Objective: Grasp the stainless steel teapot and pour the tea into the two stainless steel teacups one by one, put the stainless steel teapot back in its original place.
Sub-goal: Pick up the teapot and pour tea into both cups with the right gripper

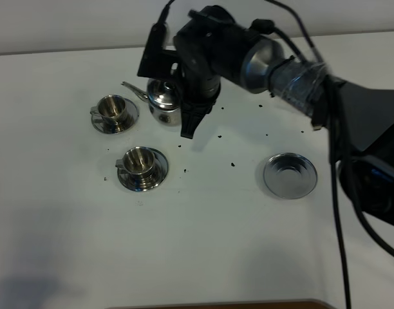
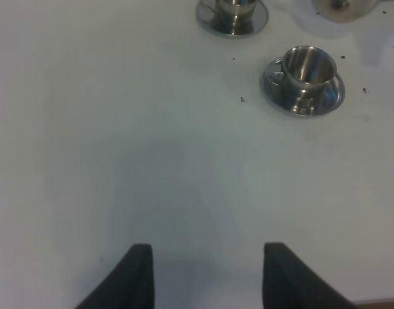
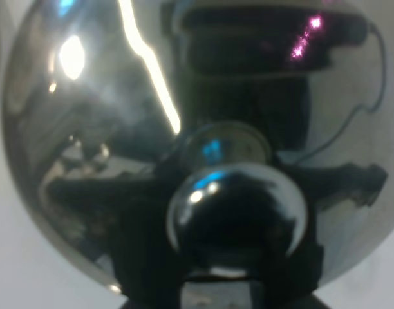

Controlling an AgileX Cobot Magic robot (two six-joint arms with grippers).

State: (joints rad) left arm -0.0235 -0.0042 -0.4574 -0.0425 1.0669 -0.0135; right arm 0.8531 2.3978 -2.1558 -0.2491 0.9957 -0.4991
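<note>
right hand [image 1: 188, 122] clamped on stainless steel teapot [image 1: 163, 102] | teacup [image 1: 113, 111] near teapot's spout | left hand [image 2: 206, 277] wide, empty

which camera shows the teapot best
Exterior high: the teapot shows its body, spout and lid, though the arm covers part. Right wrist gives only a blurred close-up of lid and knob; left wrist at most a cut-off sliver.

Shiny silver teapot [image 1: 162, 100] and teacups [image 1: 111, 109]; white table [image 1: 203, 251], dark specks [image 1: 232, 164]; black left pincer [image 2: 208, 277]

Bright even light; soft shadows; glare streaks on the blurred teapot [image 3: 75, 129]
</note>
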